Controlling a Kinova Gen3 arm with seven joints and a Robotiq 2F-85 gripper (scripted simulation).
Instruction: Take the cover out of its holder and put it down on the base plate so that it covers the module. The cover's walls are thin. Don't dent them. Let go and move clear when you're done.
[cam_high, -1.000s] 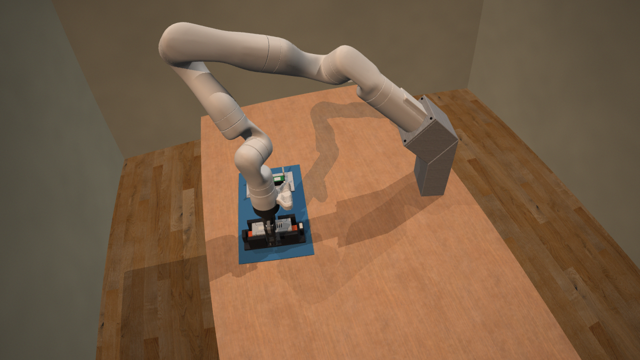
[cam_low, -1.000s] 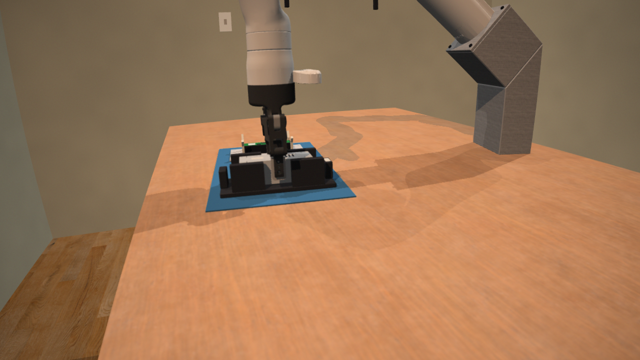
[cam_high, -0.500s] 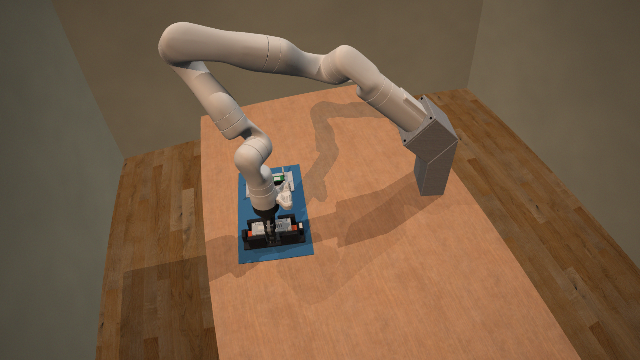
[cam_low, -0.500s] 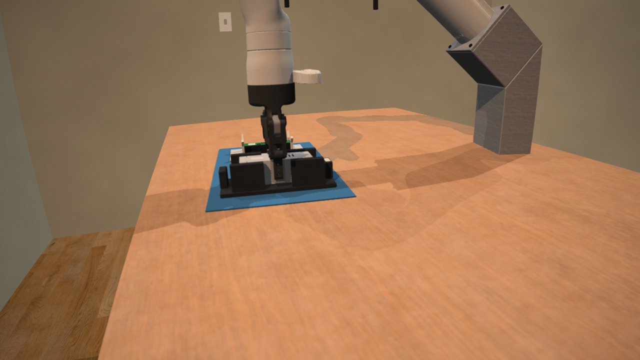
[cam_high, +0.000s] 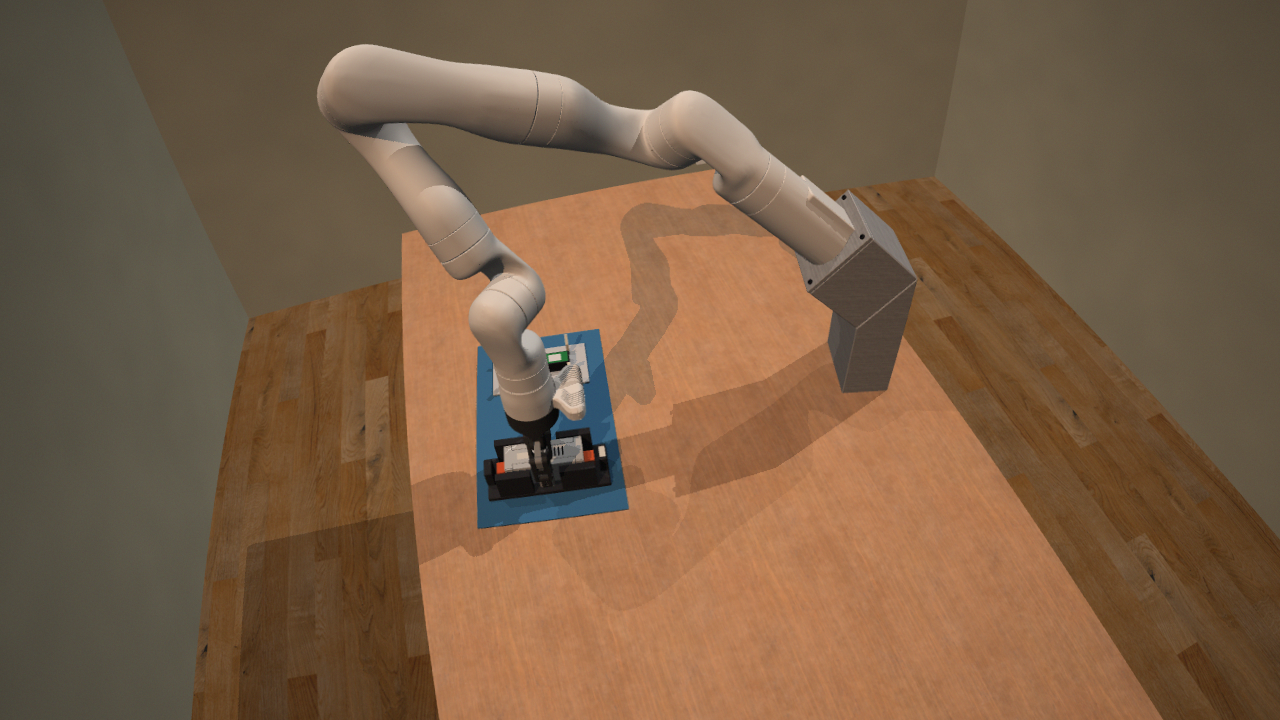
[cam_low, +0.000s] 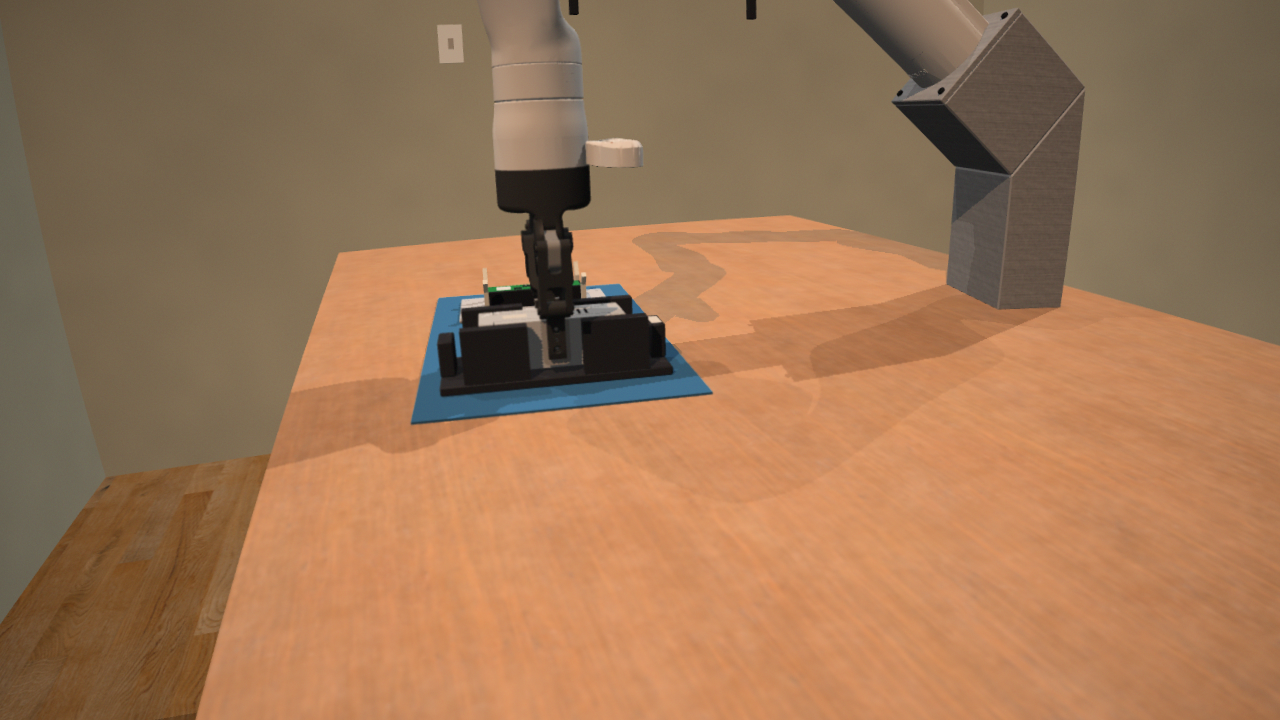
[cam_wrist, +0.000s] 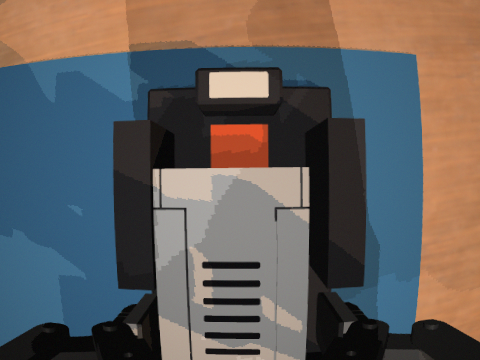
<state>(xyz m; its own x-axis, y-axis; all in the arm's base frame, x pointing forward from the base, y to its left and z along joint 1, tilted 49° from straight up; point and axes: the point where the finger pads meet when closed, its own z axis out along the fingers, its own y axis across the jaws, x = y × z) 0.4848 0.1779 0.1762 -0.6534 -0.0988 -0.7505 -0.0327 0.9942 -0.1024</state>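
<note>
With the cover (cam_high: 568, 449) (cam_low: 601, 311) (cam_wrist: 231, 230) seated in the near holder (cam_high: 514, 484) (cam_low: 494, 353) (cam_wrist: 346, 200), grasping looks in hand: gripper (cam_high: 541, 456) (cam_low: 555, 331) (cam_wrist: 240, 317) astride it, partly open, holding nothing, needing a gentle, centred close.

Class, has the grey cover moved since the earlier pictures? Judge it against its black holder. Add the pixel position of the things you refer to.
No. The grey cover (cam_high: 573, 449) (cam_low: 510, 318) (cam_wrist: 230, 230) sits unshifted between the walls of the black holder (cam_high: 514, 484) (cam_low: 496, 354) (cam_wrist: 132, 210).
</note>
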